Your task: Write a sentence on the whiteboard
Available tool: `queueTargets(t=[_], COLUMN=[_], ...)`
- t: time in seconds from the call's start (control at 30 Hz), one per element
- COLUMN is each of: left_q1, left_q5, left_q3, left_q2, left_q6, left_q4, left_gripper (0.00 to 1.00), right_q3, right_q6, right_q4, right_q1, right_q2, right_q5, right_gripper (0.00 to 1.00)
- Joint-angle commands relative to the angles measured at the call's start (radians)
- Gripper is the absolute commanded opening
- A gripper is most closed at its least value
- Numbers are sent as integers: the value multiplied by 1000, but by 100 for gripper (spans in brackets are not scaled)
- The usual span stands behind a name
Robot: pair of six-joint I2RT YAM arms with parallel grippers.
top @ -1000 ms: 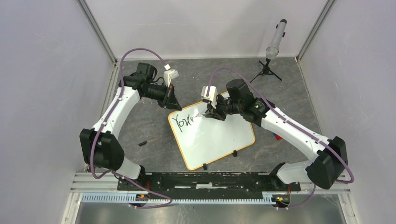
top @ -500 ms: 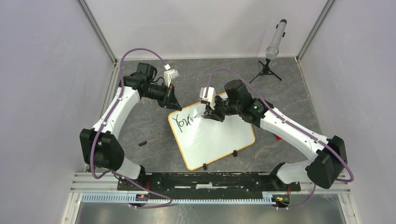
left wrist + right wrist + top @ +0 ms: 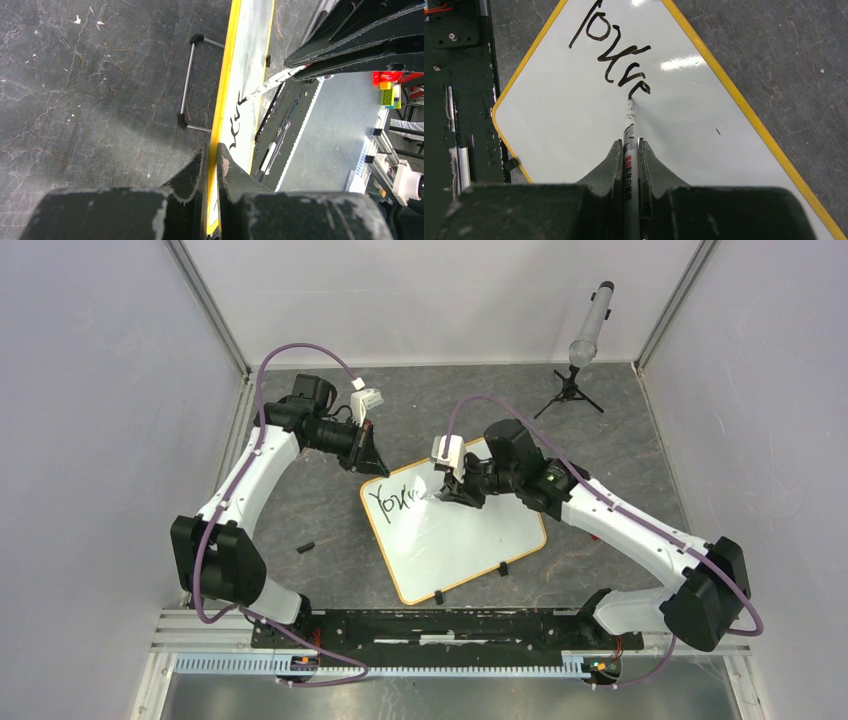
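Since a second ago the right claw (image 3: 629,146) has slid a little along the board (image 3: 549,135) toward the near side, and the writing (image 3: 616,55) has gained a stroke. It is clenched on a marker (image 3: 629,125), whose tip touches the end of the last black letter. The left claw (image 3: 211,152) pinches the board's yellow frame, one finger on each side. The board stands propped up, skewed, on the table (image 3: 330,515), between the arms. A small black piece (image 3: 305,547) lies apart on its left. A tube on a tripod (image 3: 588,330) stands far right.
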State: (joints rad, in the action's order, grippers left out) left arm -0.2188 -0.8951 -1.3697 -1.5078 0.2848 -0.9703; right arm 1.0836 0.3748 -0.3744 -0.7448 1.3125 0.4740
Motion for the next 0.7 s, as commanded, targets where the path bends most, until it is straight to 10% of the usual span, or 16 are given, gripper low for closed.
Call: queueTargets(t=[0.0,0.67], left_q1=[-33,-40], left_q5=[-28,-9], left_q3=[-9,-11], left_q2=[-8,-10], left_q6=[23,38], left_q4=[-45,-55], left_gripper=[2,2], right_q3=[-12,132], right_q6=[9,44], right_q4=[0,-91], right_q1=[1,28], right_q2=[-25,-23], right_q5=[-41,0], right_gripper=[0,0])
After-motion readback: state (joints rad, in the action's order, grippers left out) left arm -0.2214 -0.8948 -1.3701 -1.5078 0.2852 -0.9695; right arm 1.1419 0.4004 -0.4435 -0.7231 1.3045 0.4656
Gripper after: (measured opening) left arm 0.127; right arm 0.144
